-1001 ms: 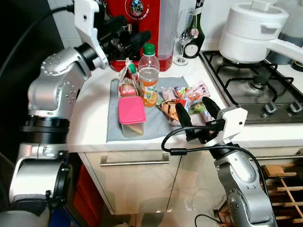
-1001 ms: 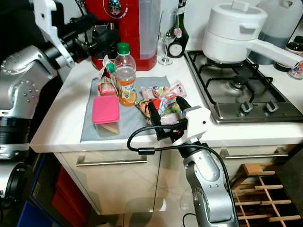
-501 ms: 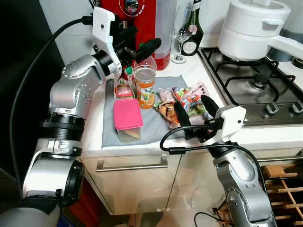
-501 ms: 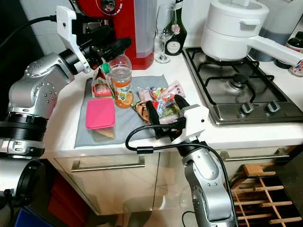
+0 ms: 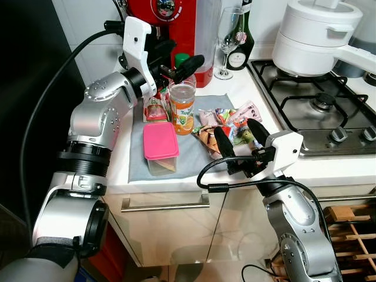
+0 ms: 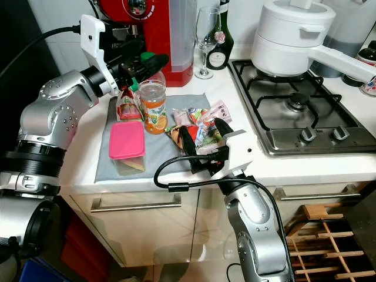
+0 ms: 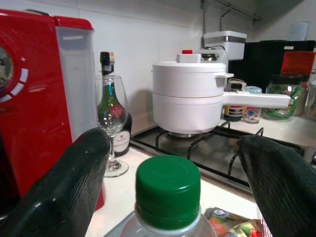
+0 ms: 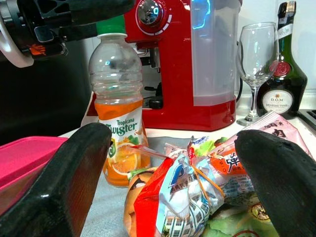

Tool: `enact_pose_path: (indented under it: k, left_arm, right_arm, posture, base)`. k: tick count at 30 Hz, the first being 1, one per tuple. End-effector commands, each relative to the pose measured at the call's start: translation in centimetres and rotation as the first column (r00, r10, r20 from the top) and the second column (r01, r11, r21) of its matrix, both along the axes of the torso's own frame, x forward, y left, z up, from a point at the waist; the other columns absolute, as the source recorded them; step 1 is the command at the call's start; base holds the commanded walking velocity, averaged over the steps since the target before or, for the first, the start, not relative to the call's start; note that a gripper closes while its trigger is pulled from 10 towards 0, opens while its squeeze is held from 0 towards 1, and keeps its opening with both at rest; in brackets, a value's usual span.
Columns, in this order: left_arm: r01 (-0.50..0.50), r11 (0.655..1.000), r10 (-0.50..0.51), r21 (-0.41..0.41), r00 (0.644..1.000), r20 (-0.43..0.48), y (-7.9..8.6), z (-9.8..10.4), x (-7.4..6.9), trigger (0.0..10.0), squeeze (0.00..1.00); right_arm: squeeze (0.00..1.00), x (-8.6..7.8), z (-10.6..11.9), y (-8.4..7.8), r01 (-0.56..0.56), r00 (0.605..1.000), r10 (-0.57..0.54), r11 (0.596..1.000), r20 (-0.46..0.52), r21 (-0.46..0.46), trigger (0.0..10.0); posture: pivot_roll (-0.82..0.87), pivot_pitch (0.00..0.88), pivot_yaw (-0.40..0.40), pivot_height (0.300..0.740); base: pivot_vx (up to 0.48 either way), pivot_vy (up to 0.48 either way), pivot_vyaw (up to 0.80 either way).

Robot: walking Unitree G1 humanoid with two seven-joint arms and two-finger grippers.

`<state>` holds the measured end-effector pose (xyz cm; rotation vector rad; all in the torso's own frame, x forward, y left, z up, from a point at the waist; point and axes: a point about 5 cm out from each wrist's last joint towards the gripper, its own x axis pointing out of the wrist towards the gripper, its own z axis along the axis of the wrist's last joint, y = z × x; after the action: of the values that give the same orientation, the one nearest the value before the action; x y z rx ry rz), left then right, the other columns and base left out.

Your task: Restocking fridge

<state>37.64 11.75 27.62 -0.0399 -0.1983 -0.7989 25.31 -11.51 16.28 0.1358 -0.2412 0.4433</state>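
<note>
The juice bottle [image 5: 183, 107] stands upright on the grey mat [image 5: 176, 155] on the white desk [image 5: 117, 158]. It has a green cap [image 7: 168, 191] and orange juice in its lower half. At 7 o'clock from the bottle, close by, is a box with a pink lid [image 5: 160, 141]. At 9 o'clock, just beside the bottle, is a small red pouch [image 5: 155, 109]. At 3 to 4 o'clock lies a heap of snack packets [image 5: 226, 124]. At 12 o'clock, behind the bottle, stands the red machine [image 5: 174, 23], and at 1 o'clock a wine glass [image 5: 228, 39] and a dark bottle [image 5: 243, 41].

The left tool [image 5: 176, 67] is up at the cap, with its fingers spread wide, one on each side of the cap and not touching it. It holds nothing.

The right tool [image 5: 239, 140] is at the near edge of the desk, at 5 o'clock from the bottle. Its fingers are spread wide too, pointing at the snack packets, and it holds nothing.

I think the step now is to grab the bottle. To do it well, the left tool should go lower so its fingers meet the body or neck, not just the slippery cap. It should keep the bottle in the middle, squeeze gently, then lift straight up. A sideways push may tip the bottle onto the pouch.
</note>
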Motion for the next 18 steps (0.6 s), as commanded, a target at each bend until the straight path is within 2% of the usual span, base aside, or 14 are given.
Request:
enact_pose_path:
  k: [1,9,10,11,12,18]
  left_arm:
    - [0.006,1.000,-0.006,0.016,1.000,-0.022,-0.3,-0.6,0.0,10.0,0.00]
    - [-0.005,0.999,0.008,0.039,0.997,-0.074,-0.6,-1.9,0.3,10.0,0.00]
    - [-0.013,0.999,0.017,0.049,0.996,-0.088,-0.6,-2.1,0.4,9.0,0.00]
    - [-0.021,0.998,0.026,0.054,0.995,-0.097,-0.6,-2.3,0.5,6.0,0.00]
    - [-0.044,0.998,0.049,0.052,0.994,-0.100,-0.4,-2.4,0.7,0.0,0.00]
    - [-0.053,0.997,0.058,0.051,0.994,-0.088,-0.3,-2.5,0.7,0.0,0.00]
  right_arm:
    - [0.00,0.0,0.0,0.2,-0.009,1.000,0.009,1.000,-0.004,0.001,10.0]
    - [0.00,0.1,0.0,0.1,-0.009,1.000,0.009,1.000,-0.008,-0.003,10.0]
    - [0.00,0.1,0.0,0.1,-0.010,1.000,0.010,1.000,-0.009,-0.004,10.0]
    - [0.00,0.1,0.0,0.1,-0.010,1.000,0.010,1.000,-0.009,-0.005,10.0]
    - [0.00,0.1,0.0,0.1,-0.010,1.000,0.010,1.000,-0.009,-0.005,10.0]
    - [0.00,0.4,0.0,0.1,-0.011,1.000,0.011,1.000,-0.010,-0.013,10.0]
  posture:
    - [-0.10,0.000,0.062,0.740]
    - [-0.10,0.000,0.060,0.740]
    - [-0.11,0.000,0.059,0.740]
    - [-0.11,0.000,0.059,0.740]
    - [-0.11,0.000,0.058,0.740]
    - [-0.11,0.000,0.050,0.740]
  base:
    - [0.000,0.000,0.00]
    - [0.000,0.000,0.00]
    - [0.000,0.000,0.00]
    - [0.000,0.000,0.00]
    - [0.000,0.000,0.00]
    - [0.000,0.000,0.00]
